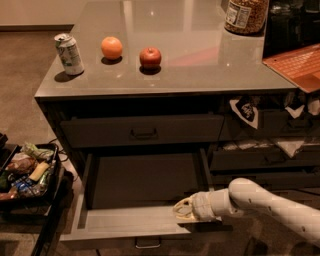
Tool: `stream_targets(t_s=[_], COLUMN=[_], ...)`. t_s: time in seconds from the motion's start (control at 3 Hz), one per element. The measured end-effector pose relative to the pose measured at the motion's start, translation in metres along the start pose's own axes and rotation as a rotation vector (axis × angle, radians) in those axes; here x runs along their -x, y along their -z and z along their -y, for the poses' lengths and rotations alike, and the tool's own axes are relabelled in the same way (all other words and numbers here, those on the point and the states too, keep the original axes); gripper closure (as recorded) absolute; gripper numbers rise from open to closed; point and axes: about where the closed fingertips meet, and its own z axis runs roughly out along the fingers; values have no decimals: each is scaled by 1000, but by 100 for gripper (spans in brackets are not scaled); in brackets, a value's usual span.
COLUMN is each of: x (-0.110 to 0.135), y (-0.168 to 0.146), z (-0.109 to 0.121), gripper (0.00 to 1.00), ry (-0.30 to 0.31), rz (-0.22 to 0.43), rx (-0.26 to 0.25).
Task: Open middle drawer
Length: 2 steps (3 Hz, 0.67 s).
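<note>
The middle drawer (pixel 125 220) stands pulled well out of the cabinet, its pale floor bare and its small pale handle (pixel 148 243) showing at the centre of the low front. The claw (pixel 184 210) lies over the drawer's front right corner, just inside the front edge, at the end of a pale arm (pixel 270 202) that reaches in from the drawer's right – the claw is closed. Straight above the drawer sits the top drawer (pixel 142 131), shut, with a dark handle. Above that is the bench (pixel 200 65), and on it, up and to the left of the drawer, a tilted drink can (pixel 69 54), then an orange (pixel 111 48) and a red apple (pixel 150 57) in a row, each apart from the next. A jar (pixel 246 15) and a reddish tray (pixel 297 65) are far up to the drawer's right. Just right of the drawer is a stack of narrower drawers (pixel 265 160), partly open, with packets poking out. Left of the drawer, down on the floor, a black basket (pixel 47 192) holds mixed snack packets.
</note>
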Motion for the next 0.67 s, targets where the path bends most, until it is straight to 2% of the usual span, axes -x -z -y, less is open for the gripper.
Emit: stream_targets(t_s=[0.33,0.67], x=[-8,-19], y=[12,4], z=[7,-2], gripper=[100,100], ry=[-106,-159], rz=[-58,-87], rx=[31,91])
